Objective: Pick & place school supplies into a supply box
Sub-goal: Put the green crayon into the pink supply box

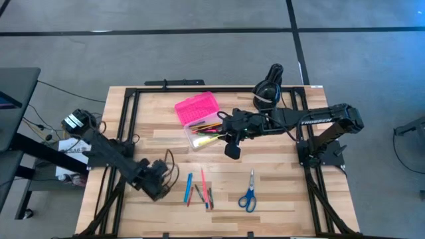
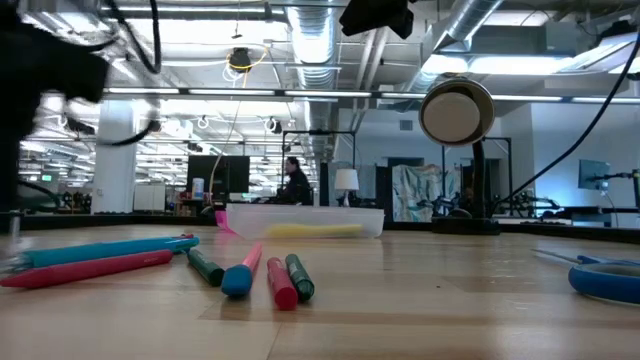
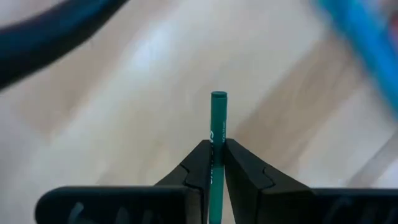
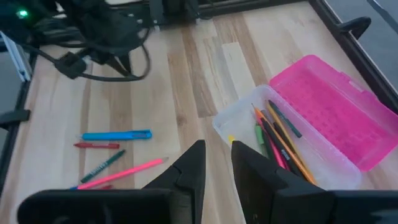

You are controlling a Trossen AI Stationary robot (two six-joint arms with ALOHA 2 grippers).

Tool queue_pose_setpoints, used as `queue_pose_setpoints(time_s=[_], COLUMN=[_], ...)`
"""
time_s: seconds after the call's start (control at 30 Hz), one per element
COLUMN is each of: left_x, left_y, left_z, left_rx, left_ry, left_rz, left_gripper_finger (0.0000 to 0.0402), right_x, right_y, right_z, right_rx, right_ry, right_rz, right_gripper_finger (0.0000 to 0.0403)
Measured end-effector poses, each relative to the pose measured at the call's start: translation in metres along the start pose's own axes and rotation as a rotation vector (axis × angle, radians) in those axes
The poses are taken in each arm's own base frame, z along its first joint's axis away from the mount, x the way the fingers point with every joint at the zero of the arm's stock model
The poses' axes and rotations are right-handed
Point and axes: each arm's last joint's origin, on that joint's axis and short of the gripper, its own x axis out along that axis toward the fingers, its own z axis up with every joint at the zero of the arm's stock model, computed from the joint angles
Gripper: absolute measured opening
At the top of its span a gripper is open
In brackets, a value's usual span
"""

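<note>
Pencil case sits open at the far middle of the table, its pink lid laid back and the clear base already holding several pencils and pens; we see them fanned along the base in the right wrist view. Our left gripper is clamped on a green pencil, pinched near one end so that a short stub pokes out past the fingertips. That arm hovers at the near left of the table, well apart from the case. Our right gripper hangs just beside the case's right edge with its fingers a little apart and nothing between them.

On the near middle of the table lie a blue pen, a pink pencil and a few short markers; the blue-handled scissors lie to their right.

We judge the step in hand is carrying the green pencil to the case. To do it well we should lift clear of the loose pens, turn the pencil to lie along the base's length, and wait for the right arm to draw back, since it crowds the opening. We should lower into the base before letting go, so the pencil does not bounce off the rim
</note>
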Motion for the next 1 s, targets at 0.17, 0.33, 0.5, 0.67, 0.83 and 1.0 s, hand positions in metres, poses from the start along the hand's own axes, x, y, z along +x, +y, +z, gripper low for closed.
queue_pose_setpoints(time_s=[0.17, 0.33, 0.5, 0.67, 0.83, 1.0], left_x=[-0.012, -0.018, -0.015, -0.012, -0.013, -0.013], left_y=[0.009, 0.022, 0.030, 0.040, 0.057, 0.073], left_z=[0.027, 0.063, 0.103, 0.143, 0.171, 0.188], left_rx=[-0.006, -0.003, 0.035, 0.064, 0.078, 0.127], left_ry=[-0.102, -0.191, -0.275, -0.354, -0.428, -0.486], left_rz=[-0.038, -0.044, -0.099, -0.196, -0.232, -0.212], left_gripper_finger=[0.0031, 0.0031, 0.0031, 0.0031, 0.0031, 0.0031], right_x=[-0.001, -0.002, -0.004, -0.006, -0.008, -0.009], right_y=[0.005, 0.013, 0.024, 0.034, 0.043, 0.049], right_z=[0.001, 0.003, 0.002, 0.000, -0.002, -0.004], right_rx=[0.027, 0.023, 0.044, 0.064, 0.094, 0.120], right_ry=[-0.019, -0.048, -0.062, -0.058, -0.053, -0.051], right_rz=[0.014, 0.037, 0.067, 0.089, 0.108, 0.118], right_gripper_finger=[0.0071, 0.0071, 0.0071, 0.0071, 0.0071, 0.0071])
